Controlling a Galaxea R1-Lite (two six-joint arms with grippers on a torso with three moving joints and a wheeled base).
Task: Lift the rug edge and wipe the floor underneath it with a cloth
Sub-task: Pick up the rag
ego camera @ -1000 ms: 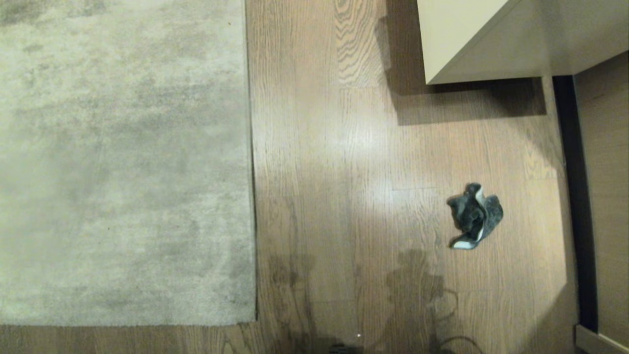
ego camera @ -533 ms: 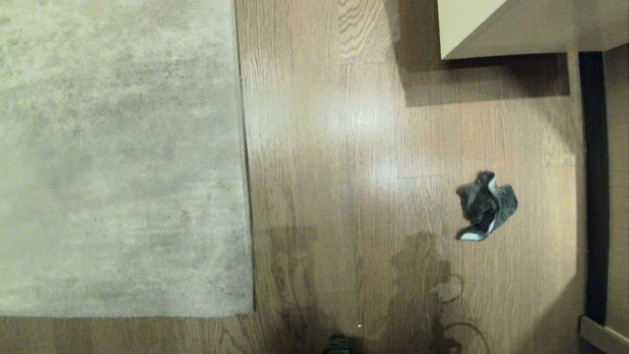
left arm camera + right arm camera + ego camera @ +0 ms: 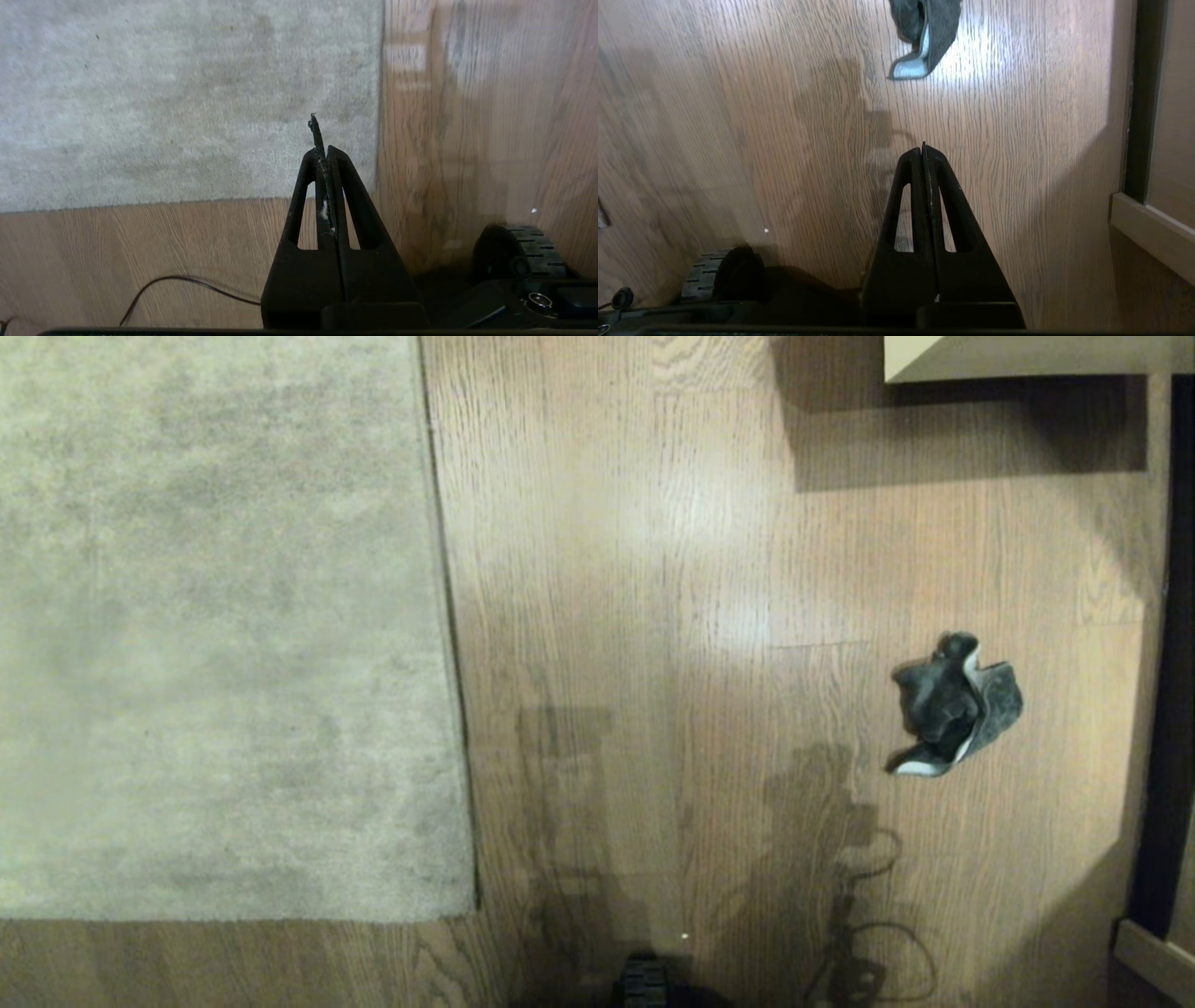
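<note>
While both arms hang parked above the floor [image 3: 653,569], the left gripper [image 3: 322,140] has its fingers pressed together over the corner of the rug edge [image 3: 448,709], and the right gripper [image 3: 923,151] is also closed, holding nothing. Neither arm shows in the head view. The cloth [image 3: 957,705] lies crumpled on the planks, well apart from the rug; in the right wrist view it is cut off. A pale cabinet [image 3: 1018,355] is only partly visible.

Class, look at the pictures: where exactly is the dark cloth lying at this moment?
In the head view the cloth lies crumpled on the bare floor, on the robot's right, well clear of the rug edge.
</note>
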